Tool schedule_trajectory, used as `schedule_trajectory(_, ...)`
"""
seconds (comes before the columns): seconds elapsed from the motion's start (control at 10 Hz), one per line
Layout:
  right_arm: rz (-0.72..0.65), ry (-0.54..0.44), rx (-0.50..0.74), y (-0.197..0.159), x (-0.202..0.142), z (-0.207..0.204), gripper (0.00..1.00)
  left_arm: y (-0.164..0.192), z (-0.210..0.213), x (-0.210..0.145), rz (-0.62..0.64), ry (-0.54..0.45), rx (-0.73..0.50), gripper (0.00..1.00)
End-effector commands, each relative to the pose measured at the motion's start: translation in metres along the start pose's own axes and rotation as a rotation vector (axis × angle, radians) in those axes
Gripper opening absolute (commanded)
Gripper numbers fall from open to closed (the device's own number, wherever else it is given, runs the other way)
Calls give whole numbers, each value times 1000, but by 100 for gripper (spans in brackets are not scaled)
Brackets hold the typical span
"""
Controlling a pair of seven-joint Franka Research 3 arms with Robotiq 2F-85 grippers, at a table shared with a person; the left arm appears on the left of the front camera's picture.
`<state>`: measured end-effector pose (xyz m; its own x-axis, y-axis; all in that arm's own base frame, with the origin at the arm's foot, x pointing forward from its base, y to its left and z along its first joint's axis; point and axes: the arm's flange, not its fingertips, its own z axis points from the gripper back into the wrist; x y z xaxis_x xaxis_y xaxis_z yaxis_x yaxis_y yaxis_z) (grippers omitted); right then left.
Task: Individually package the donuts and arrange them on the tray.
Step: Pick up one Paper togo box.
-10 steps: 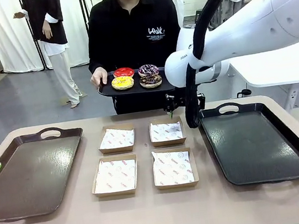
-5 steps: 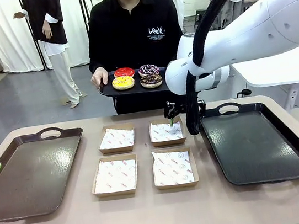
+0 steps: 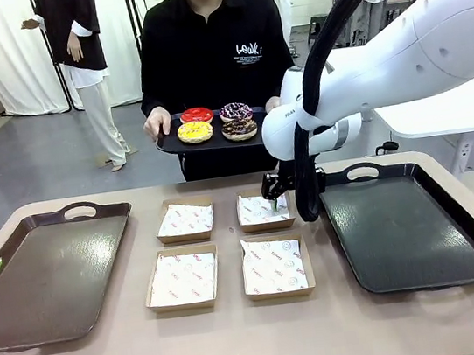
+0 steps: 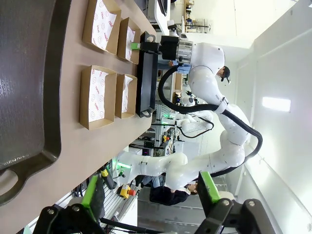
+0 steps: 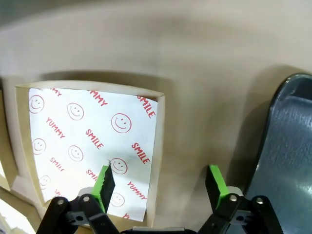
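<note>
Across the table a person holds a black serving tray (image 3: 214, 142) carrying the donuts: red (image 3: 196, 113), yellow (image 3: 194, 131), white-purple sprinkled (image 3: 235, 111) and dark chocolate (image 3: 239, 128). My right gripper (image 3: 274, 199) hangs low over the far right paper-lined box (image 3: 264, 210). In the right wrist view this gripper (image 5: 159, 183) is open, with one green finger over the printed paper (image 5: 87, 141) and the other over bare table, straddling the box's side wall (image 5: 160, 141). My left gripper (image 4: 151, 190) is open, holds nothing and stays off to the table's left.
Three more lined boxes (image 3: 185, 220) (image 3: 182, 278) (image 3: 276, 266) sit mid-table. A brown handled tray (image 3: 48, 275) lies at the left and a dark one (image 3: 411, 224) at the right, both bare. The right arm's black cable loops beside the dark tray's far handle (image 3: 361, 170).
My right gripper has come down from above the table's far edge to just over the far right box. The person's tray has hardly moved.
</note>
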<state>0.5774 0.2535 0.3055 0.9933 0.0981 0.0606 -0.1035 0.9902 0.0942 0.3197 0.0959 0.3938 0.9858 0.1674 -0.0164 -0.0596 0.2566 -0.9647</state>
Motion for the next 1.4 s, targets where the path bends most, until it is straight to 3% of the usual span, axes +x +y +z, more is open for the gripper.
schedule_trajectory(0.0, 78, -8, 10, 2, 4, 0, 39, -1, 1, -1, -5, 0, -12, 100)
schedule_trajectory(0.1, 83, -11, 10, 3, 3, 2, 0, -1, 1, -1, -5, 0, -12, 100)
schedule_trajectory(0.3, 86, -11, 6, 4, 4, 1, 0, -1, 1, -1, -5, 0, -12, 100)
schedule_trajectory(0.4, 83, -10, 3, 4, 3, 1, 15, -1, 1, -1, -5, 0, -12, 100)
schedule_trajectory(0.5, 82, -12, 0, 4, 4, 1, 5, -1, 1, -1, -5, 0, -12, 100)
schedule_trajectory(0.6, 78, -14, -1, 4, 4, 1, 0, -1, 1, -1, -5, 0, -12, 100)
schedule_trajectory(1.1, -4, -47, -25, 3, 6, 11, 0, -1, 1, -1, -5, 0, -12, 100)
schedule_trajectory(1.3, -84, -24, -17, 7, -4, 48, 0, -1, 1, -1, -5, 0, -12, 100)
